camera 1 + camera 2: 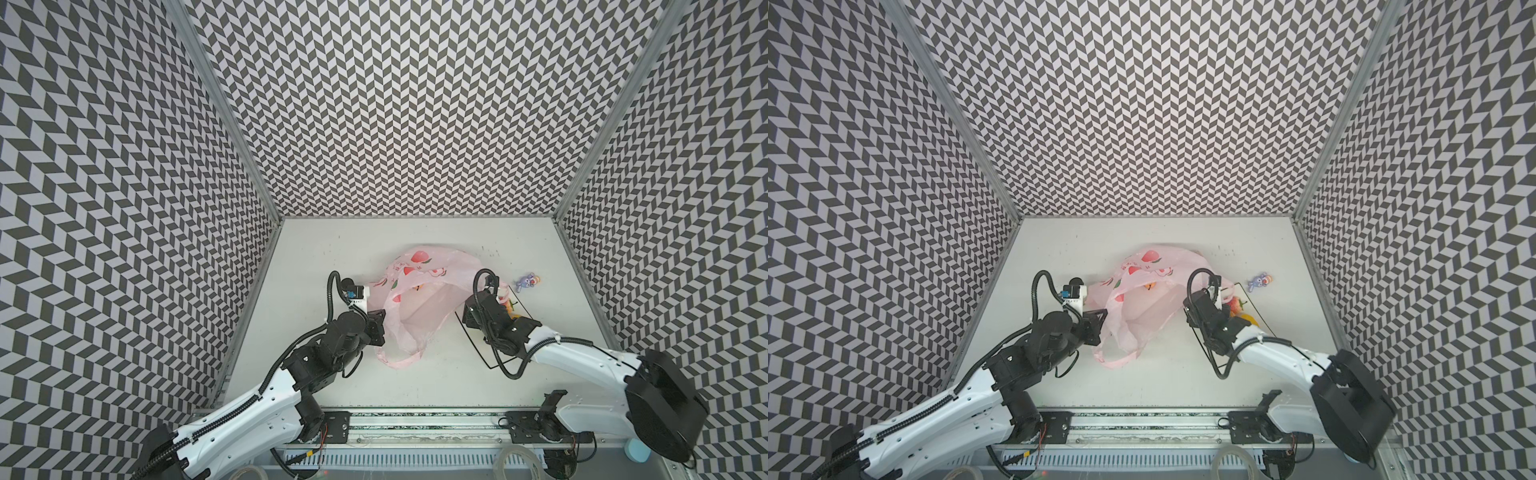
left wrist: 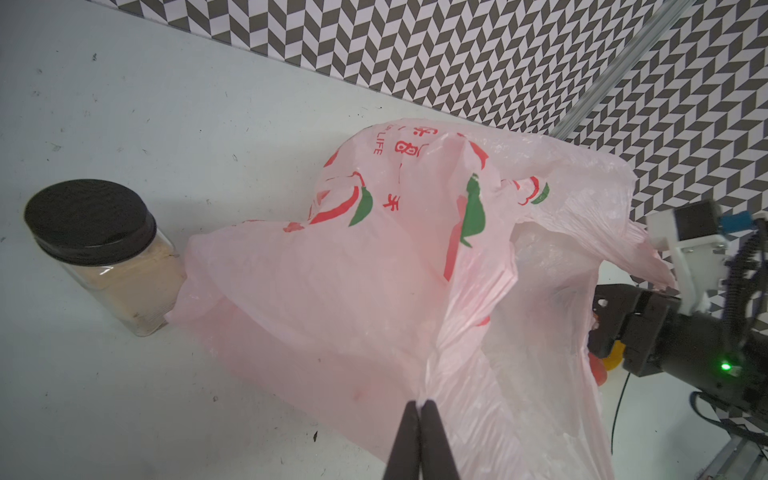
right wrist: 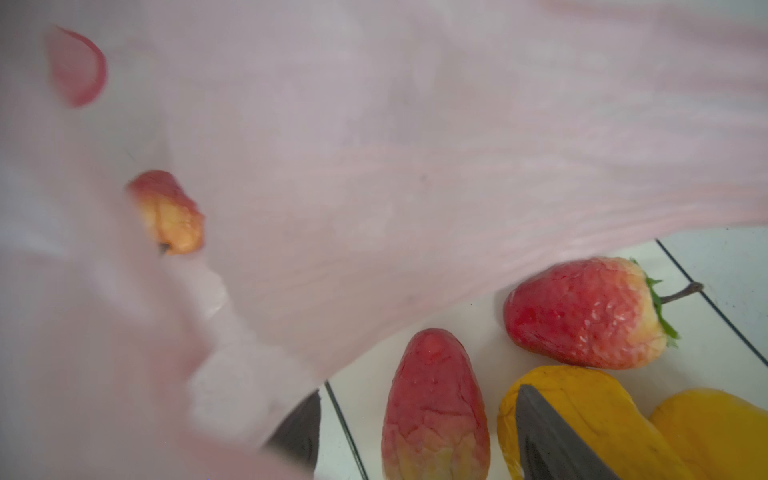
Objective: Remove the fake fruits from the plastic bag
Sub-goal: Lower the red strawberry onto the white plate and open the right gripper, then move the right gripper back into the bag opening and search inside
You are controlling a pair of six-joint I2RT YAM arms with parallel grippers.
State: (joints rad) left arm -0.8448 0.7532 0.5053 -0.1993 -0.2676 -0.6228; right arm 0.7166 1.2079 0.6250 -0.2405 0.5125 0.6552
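By the plastic bag (image 1: 399, 316) — jar (image 2: 95, 249), purple toy (image 1: 527, 282); left fingers (image 2: 405, 444) tight on bag, right fingers (image 3: 552, 436) apart.

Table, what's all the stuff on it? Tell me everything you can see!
plastic bag: one, see-through pink with red fruit prints, middle of the table
strawberry: one, red with green top, on the plate
long fruit: one, red, on the plate
yellow fruits: two, yellow-orange, on the plate
small fruit: one, red and yellow, inside the bag
plate: one, white with black rim, right of the bag
toy figure: one, purple, past the plate's far corner
jar: one, clear with black lid, beside the bag
left fingers: black, shut on the bag
right fingers: black, open over the plate
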